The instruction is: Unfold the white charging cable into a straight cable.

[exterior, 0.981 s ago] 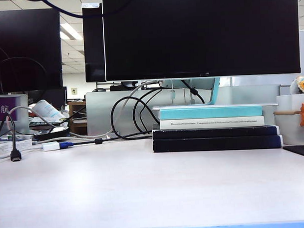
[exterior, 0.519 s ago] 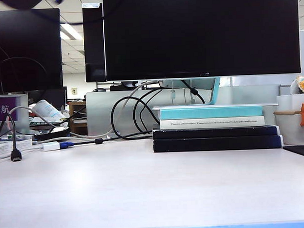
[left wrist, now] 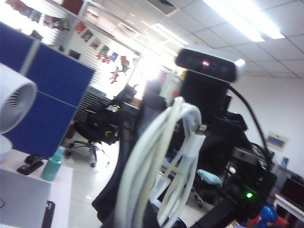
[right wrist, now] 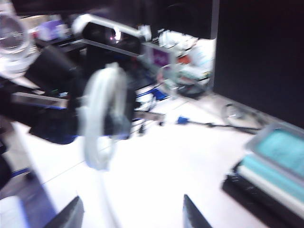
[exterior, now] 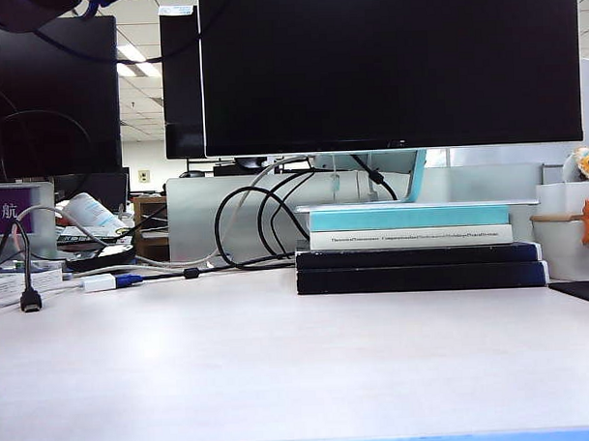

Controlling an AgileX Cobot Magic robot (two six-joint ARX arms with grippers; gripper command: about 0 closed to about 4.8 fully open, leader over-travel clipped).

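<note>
Still coiled, the cable [left wrist: 156, 161] hung clenched in the left gripper [left wrist: 156, 221] at lower centre; the right gripper [right wrist: 130, 211], released, ought to pinch one plug and draw away slowly.

I've got the coiled white charging cable [left wrist: 156, 161] hanging from my left gripper [left wrist: 156, 221], up above the pale tabletop [exterior: 280, 366]; my right gripper [right wrist: 130, 213] sits facing it, jaws apart, with the stacked books [exterior: 416, 247] behind.

Bright ceiling lights, window glare, blurred wrist views
</note>
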